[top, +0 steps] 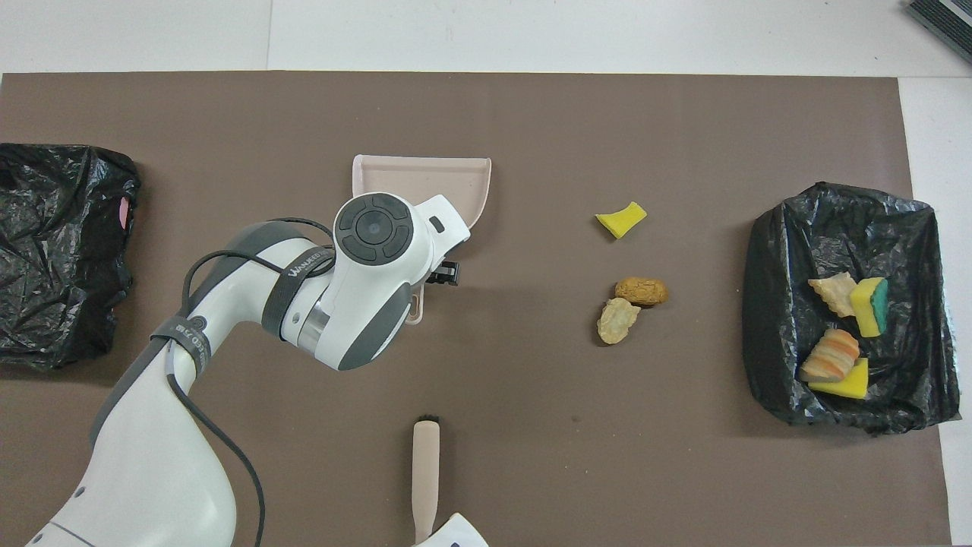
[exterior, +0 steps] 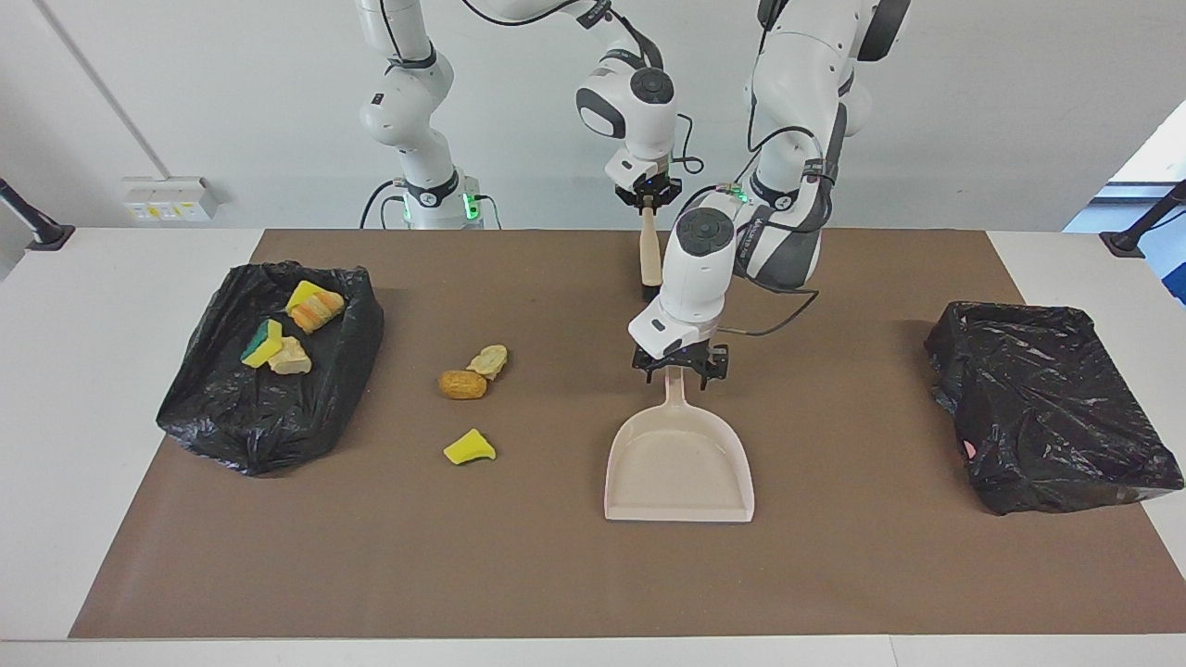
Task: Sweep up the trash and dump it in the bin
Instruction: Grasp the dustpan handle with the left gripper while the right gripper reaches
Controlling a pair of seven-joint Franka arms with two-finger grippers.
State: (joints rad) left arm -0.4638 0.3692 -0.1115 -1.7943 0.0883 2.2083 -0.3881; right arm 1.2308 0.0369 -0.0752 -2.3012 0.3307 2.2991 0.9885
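At the back, in the facing view, the right gripper (exterior: 649, 196) is clamped shut on the top of the beige brush handle (exterior: 650, 248), which hangs upright with its dark bristles near the brown mat (exterior: 556, 565). The left gripper (exterior: 680, 363) sits down at the handle of the beige plastic dustpan (exterior: 679, 463); its fingers straddle the handle, though whether they have pinched it I cannot tell. Three scraps of trash lie loose on the mat toward the right arm's end from the dustpan: a yellow sponge wedge (exterior: 470, 448), an orange-brown bread-like lump (exterior: 461, 384) and a pale tan lump (exterior: 488, 360) touching it. More scraps (exterior: 287, 335) rest in the black-bagged bin (exterior: 269, 408) at that end; a second black-bagged bin (exterior: 1047, 408) sits at the left arm's end. White wall and a socket strip (exterior: 169, 197) back the white table (exterior: 56, 417).

From overhead, the left arm's wrist carries white lettering too slanted to read surely. It hides the dustpan's (top: 421, 178) handle. The brush (top: 426, 471) lies nearer the robots than the dustpan. The sponge wedge (top: 621, 219) and two lumps (top: 630, 308) lie between dustpan and filled bin (top: 774, 319).
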